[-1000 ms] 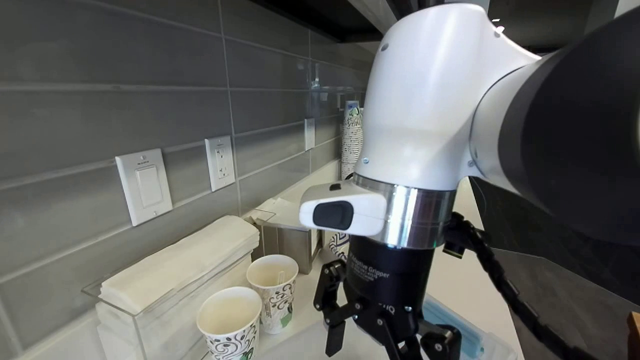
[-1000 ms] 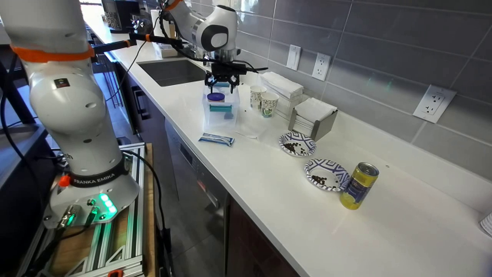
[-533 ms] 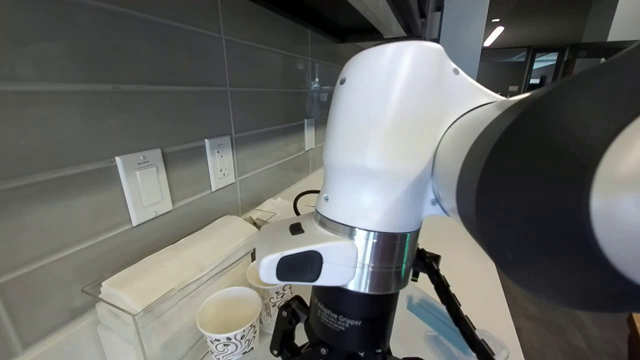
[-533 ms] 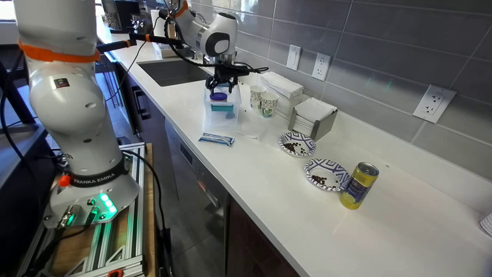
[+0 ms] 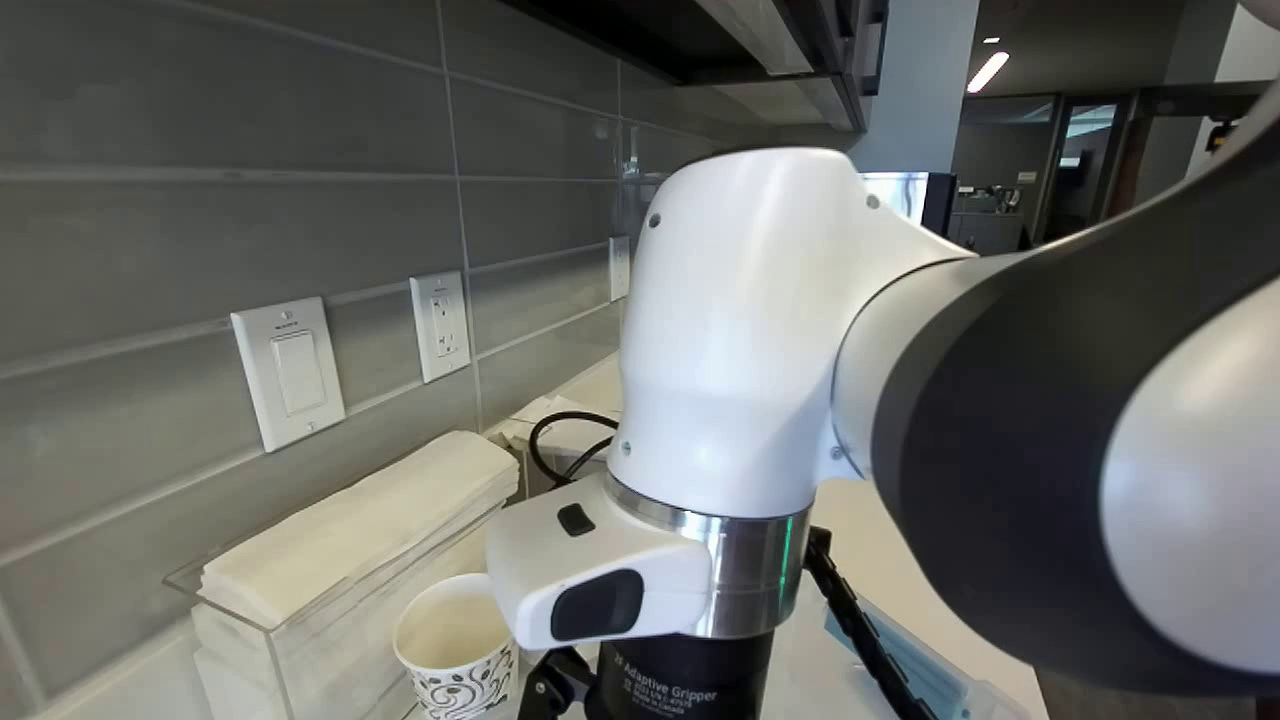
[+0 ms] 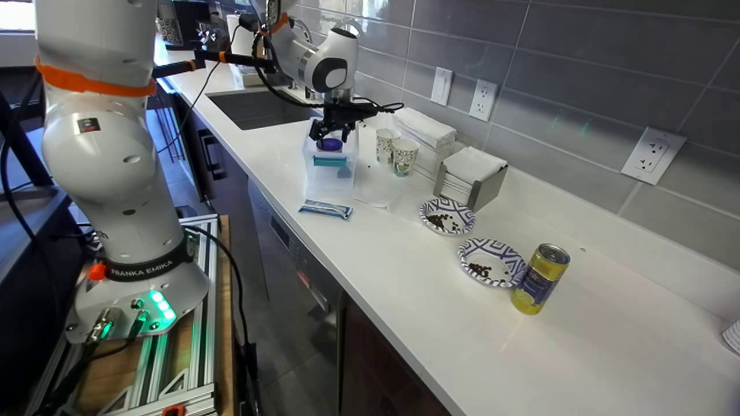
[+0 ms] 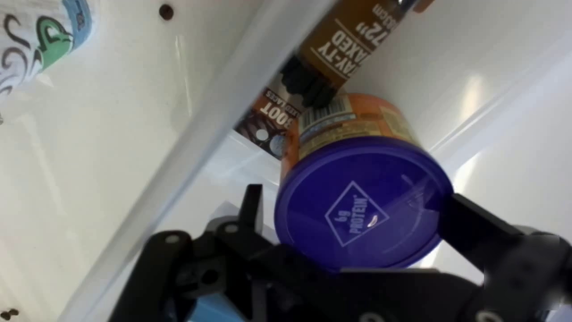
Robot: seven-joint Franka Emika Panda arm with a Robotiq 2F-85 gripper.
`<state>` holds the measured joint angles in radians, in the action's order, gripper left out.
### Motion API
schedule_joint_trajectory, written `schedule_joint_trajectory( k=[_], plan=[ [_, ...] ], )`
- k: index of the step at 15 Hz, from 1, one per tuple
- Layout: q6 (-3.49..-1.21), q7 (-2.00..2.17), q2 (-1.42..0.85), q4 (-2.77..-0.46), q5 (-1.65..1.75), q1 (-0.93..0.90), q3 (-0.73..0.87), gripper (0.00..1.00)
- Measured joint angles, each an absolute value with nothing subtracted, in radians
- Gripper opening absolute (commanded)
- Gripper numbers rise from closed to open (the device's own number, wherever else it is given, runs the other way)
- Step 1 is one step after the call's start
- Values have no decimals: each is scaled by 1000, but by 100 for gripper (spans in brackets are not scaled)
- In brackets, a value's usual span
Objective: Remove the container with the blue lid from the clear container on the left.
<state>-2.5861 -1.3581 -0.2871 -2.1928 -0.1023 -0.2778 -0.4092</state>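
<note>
Container with the blue lid (image 7: 364,197), one: sits inside the clear container (image 7: 215,117), framed between the fingers (image 7: 468,226). Fingers stand apart; one overlaps the lid's edge, contact unclear.

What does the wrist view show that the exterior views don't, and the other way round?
Only the wrist view shows the 6g PROTEIN lettering, the barcode and the BOOT label.
Only the exterior views show the light switch, a wall outlet and stacked napkins.
Shared by the wrist view and an exterior view: the container with the blue lid inside the clear container, a paper cup and the open gripper.
</note>
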Motion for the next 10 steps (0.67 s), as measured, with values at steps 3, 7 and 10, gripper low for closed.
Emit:
schedule_joint_trajectory(
  k=[3,7,10],
  plan=[
    [-2585,-1407,-295,-2193,-102,-262,-419,100],
    [-2584,-1464,-328,-2189,-99,-260,-421,100],
    [-2563,-1486,-340,-2171,-92,-260,-423,100]
  ],
)
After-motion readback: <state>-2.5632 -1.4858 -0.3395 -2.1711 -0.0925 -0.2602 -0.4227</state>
